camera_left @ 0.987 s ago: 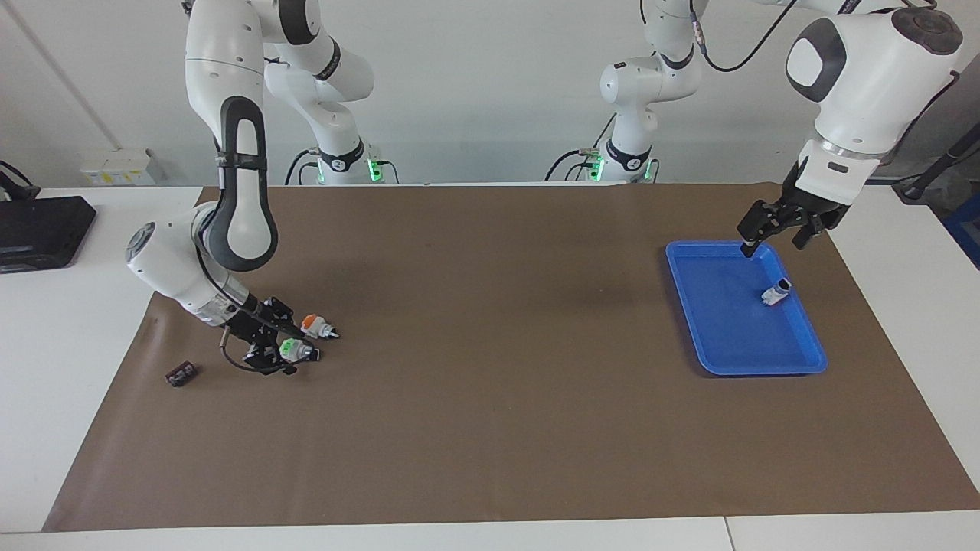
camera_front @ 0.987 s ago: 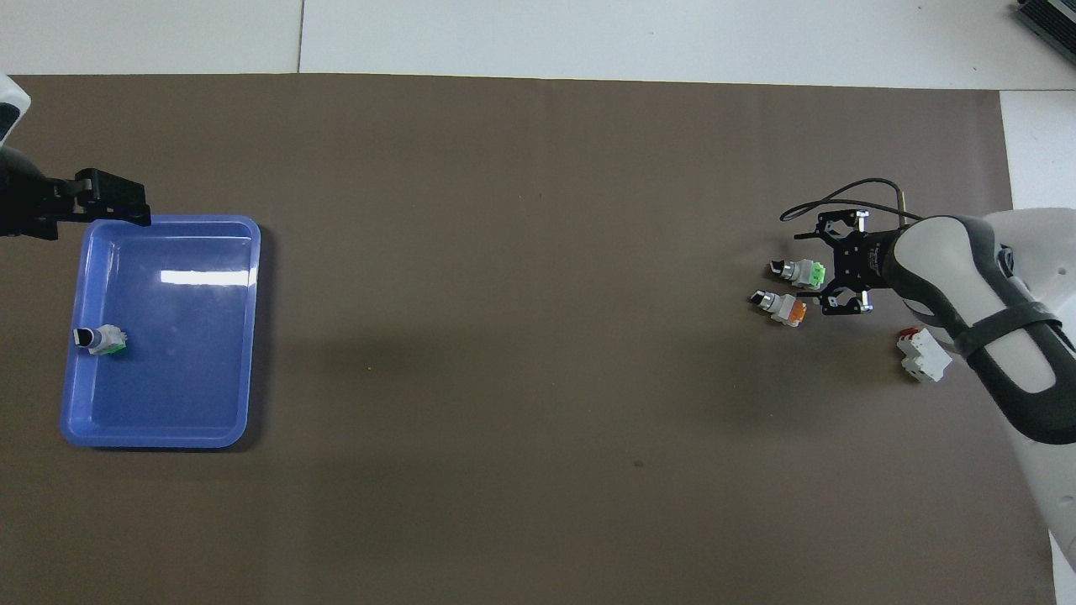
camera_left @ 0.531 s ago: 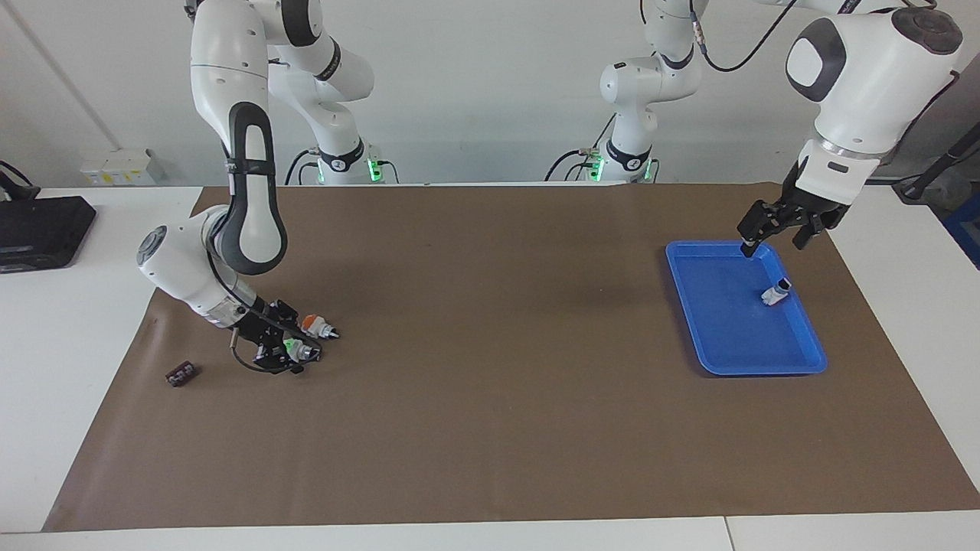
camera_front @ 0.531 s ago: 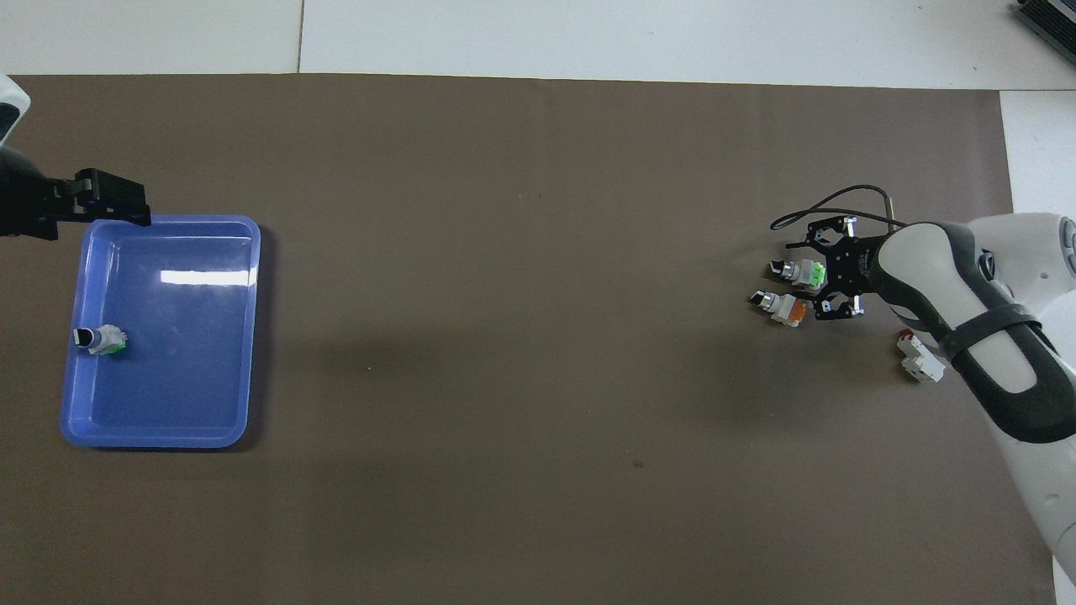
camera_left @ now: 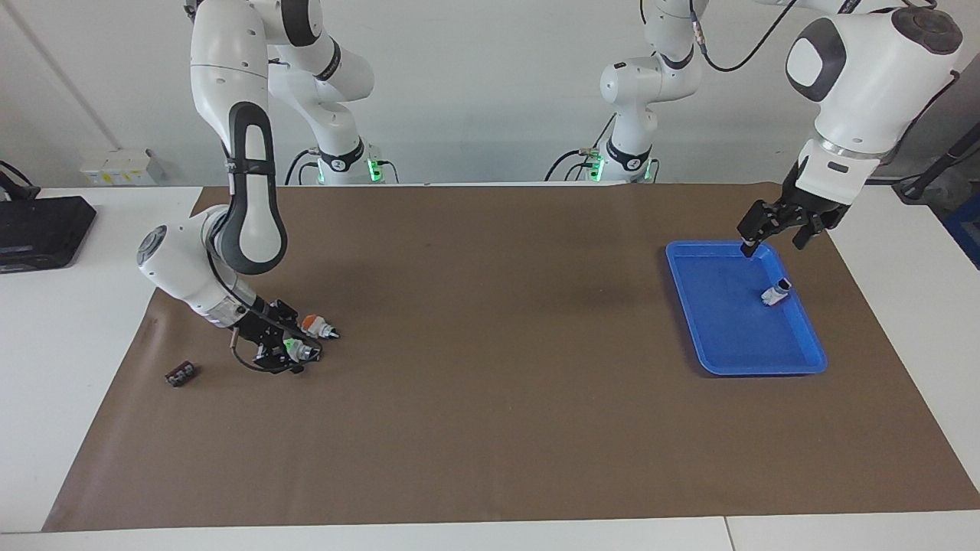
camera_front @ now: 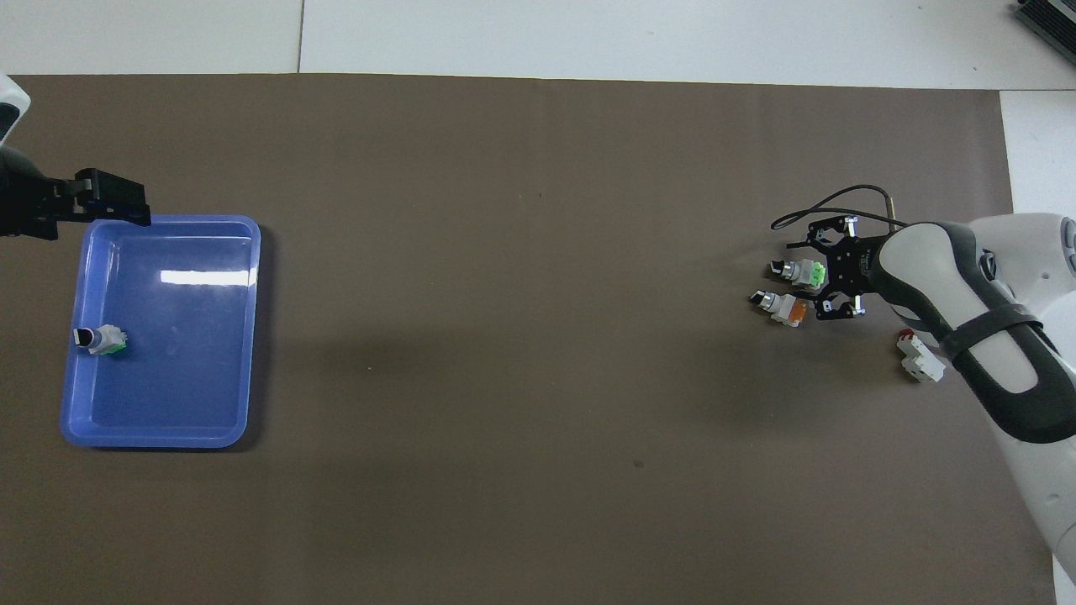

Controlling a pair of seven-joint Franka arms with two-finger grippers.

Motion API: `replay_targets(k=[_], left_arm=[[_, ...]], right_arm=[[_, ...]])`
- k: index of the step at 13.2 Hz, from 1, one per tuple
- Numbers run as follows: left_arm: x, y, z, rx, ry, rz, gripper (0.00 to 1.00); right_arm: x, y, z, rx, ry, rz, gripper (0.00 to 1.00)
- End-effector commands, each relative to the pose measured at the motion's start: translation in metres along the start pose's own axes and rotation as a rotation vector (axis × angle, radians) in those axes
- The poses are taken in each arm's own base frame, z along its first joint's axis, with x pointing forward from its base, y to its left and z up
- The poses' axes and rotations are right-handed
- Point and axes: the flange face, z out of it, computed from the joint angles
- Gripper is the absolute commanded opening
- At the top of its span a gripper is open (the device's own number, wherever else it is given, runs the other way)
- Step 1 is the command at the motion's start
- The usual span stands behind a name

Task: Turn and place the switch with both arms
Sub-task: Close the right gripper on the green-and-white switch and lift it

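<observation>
My right claw (camera_left: pixel 285 353) is down low on the worktop (camera_left: pixel 490 428) at my right arm's end. Its fingers are spread wide, one on each side of the green switch (camera_front: pixel 803 272), and I cannot tell if they touch it. An orange switch (camera_front: pixel 783 307) lies just beside this claw. A small white part with a red tip (camera_front: pixel 918 358) lies near it too. My left claw (camera_left: pixel 772 237) hangs open and empty over a corner of the blue tray (camera_left: pixel 693 268). Another green switch (camera_front: pixel 101 339) lies in that tray.
</observation>
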Motion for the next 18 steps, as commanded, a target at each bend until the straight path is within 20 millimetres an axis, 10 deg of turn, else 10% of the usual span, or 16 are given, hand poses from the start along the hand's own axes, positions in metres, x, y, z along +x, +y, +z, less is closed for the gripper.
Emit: replay_targets(k=[1, 6, 18], left_arm=[[-0.007, -0.002, -0.003, 0.017, 0.008, -0.007, 1.00], [-0.007, -0.003, -0.003, 0.017, 0.008, -0.009, 1.00], [-0.005, -0.008, -0.009, 0.003, 0.042, -0.014, 1.00]], right_arm=[[0.009, 0.005, -0.008, 0.017, 0.027, 0.025, 0.84], [-0.017, -0.004, 0.001, 0.033, 0.042, 0.159, 0.88], [0.004, 0.008, 0.000, 0.038, 0.074, 0.137, 0.74]])
